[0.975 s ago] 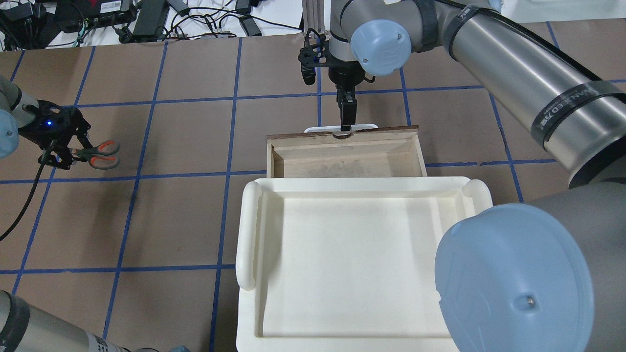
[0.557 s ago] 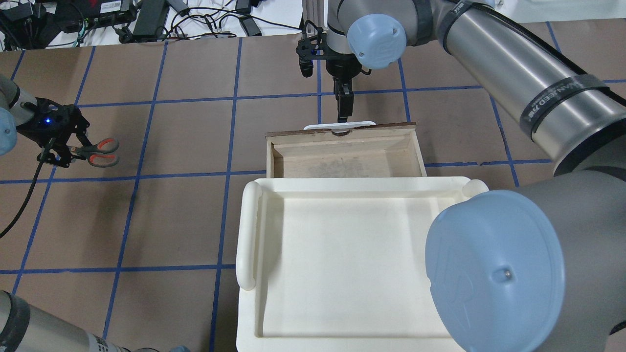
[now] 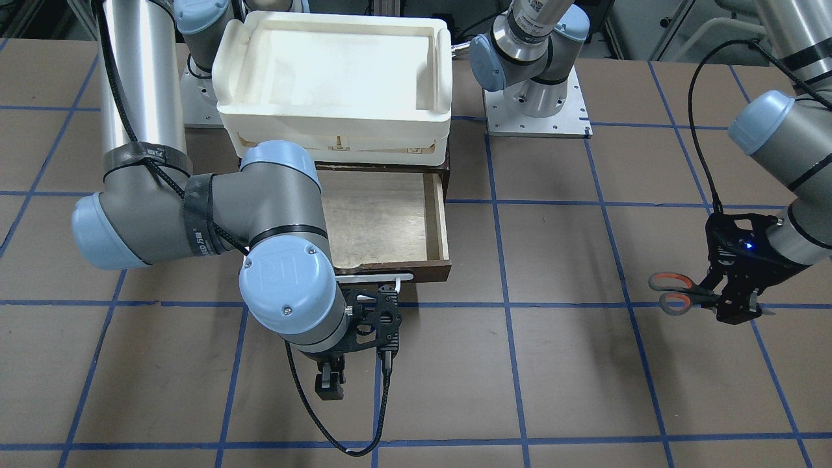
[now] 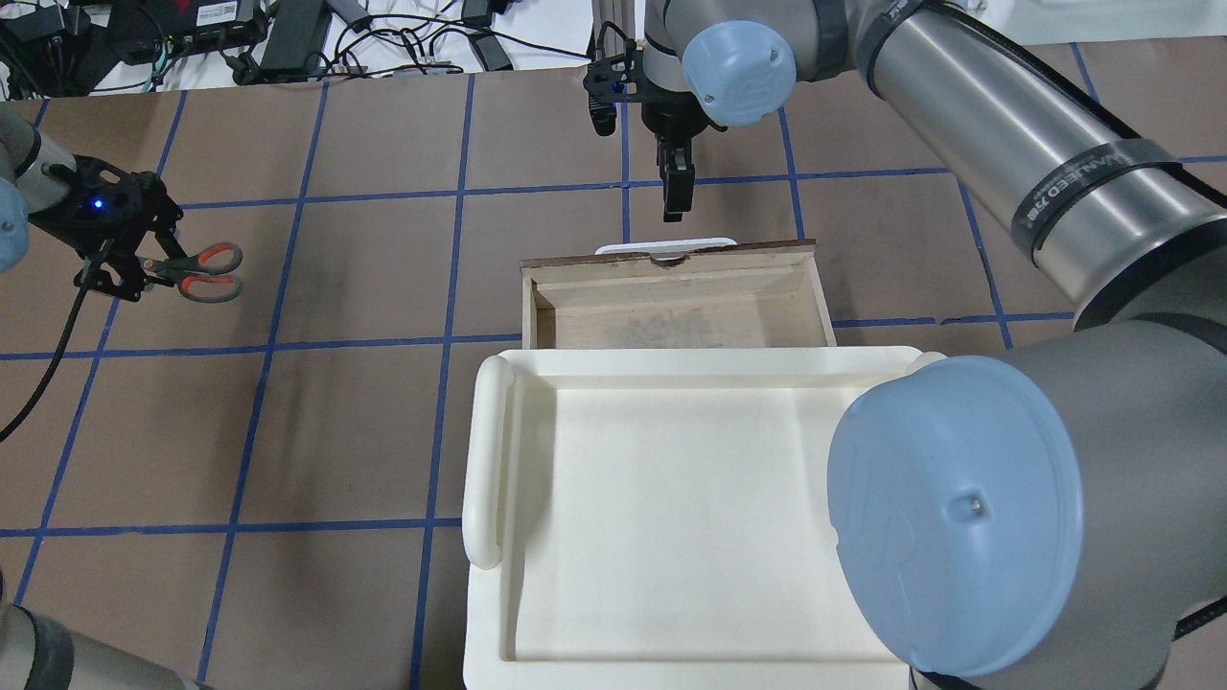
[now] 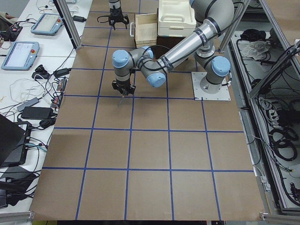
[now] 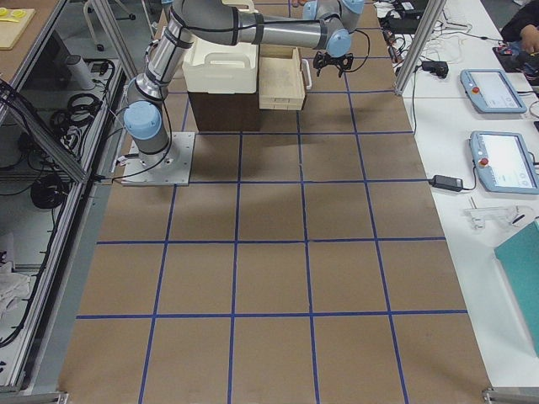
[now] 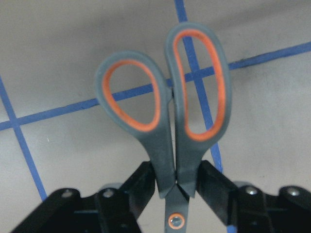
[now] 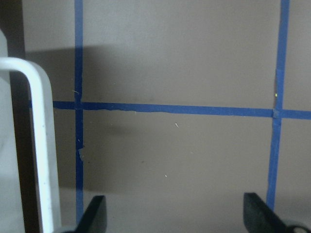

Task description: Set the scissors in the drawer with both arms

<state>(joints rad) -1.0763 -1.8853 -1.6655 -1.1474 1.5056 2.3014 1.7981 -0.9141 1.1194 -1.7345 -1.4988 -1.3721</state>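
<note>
The scissors, grey with orange-lined loops, hang in my left gripper above the table at the far left. The left wrist view shows the scissors clamped near the pivot between the fingers, loops pointing away. The drawer stands pulled open, its plywood inside bare, with its white handle on the far side. My right gripper hovers just beyond the handle, apart from it. In the right wrist view it is open and empty, with the handle at the left.
A large white tray sits on the cabinet above the drawer, close to my base. My right arm's elbow covers the tray's right part. Cables and power bricks lie past the table's far edge.
My right gripper has come off the drawer handle and moved away from it, farther from my base. My left gripper has carried the scissors slightly farther away.
</note>
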